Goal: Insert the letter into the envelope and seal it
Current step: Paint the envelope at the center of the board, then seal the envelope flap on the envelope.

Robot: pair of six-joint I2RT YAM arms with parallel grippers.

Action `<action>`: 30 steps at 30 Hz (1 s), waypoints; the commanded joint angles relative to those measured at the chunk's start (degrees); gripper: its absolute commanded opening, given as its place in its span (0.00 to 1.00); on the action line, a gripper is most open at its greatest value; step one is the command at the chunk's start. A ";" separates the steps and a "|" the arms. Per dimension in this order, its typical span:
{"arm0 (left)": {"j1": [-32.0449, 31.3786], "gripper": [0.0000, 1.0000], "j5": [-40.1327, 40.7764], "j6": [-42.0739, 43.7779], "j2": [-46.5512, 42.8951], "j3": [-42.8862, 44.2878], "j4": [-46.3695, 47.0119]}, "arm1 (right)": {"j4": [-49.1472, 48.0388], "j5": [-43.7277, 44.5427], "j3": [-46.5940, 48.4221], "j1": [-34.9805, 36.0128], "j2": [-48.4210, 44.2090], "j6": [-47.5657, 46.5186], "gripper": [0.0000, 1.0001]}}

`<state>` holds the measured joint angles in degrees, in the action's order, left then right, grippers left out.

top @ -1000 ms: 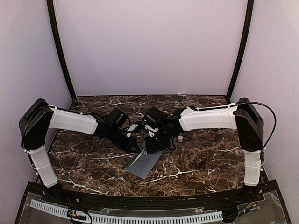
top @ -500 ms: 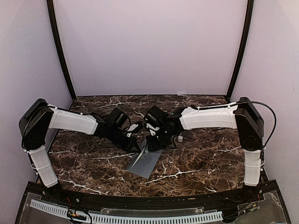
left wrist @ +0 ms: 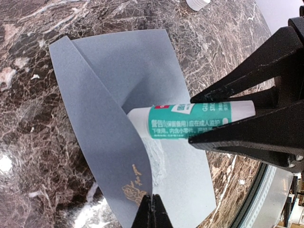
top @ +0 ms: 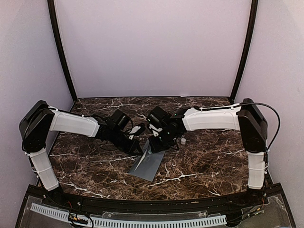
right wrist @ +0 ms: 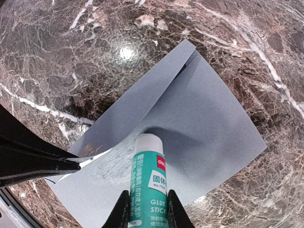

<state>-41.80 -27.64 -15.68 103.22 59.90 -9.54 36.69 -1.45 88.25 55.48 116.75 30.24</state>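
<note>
Right gripper point(right wrist: 148, 209), black w/ two fingers, is clamped on a white-and-teal plastic glue stick point(right wrist: 148, 175), tip pointing down onto a flat slate-grey paper envelope point(right wrist: 204, 123). The envelope lies on the dark brown marble-pattern tabletop point(top: 204, 156), roughly centre, just in front of both arms. Left gripper point(left wrist: 153, 209) is pinched shut on the point of the envelope's triangular grey flap point(left wrist: 104, 137), holding it lifted and curled back so the area under it is exposed. A small gold printed mark point(left wrist: 133, 187) sits near that point.

A shiny, streaky glue smear point(right wrist: 114, 166) shows on the envelope body right where the stick's tip touches, close beside the raised flap. A small white cap point(top: 183, 140), prob. the stick's, rests on the tabletop near the right arm, apart from the envelope.

The cream letter isn't visible in any view; likely already inside, but can't confirm.

Step in hand looks like gluing before sealing. To do it well: light, even pressure w/ the stick, strokes along the zone the flap will cover, esp. toward its edges, not past the envelope onto the tabletop. Left side should hold the flap steady and high enough so it doesn't drop onto the stick. Lift the stick clear first, then lay the flap down and press it flat.
</note>
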 commanded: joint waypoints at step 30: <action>2.97 0.60 10.45 1.40 -9.92 -0.25 -1.02 | -6.25 9.48 -11.35 -2.70 -19.85 6.82 0.01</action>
<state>-40.66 -20.69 -15.03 94.67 59.92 -9.06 34.46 6.94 77.84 53.10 99.07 36.14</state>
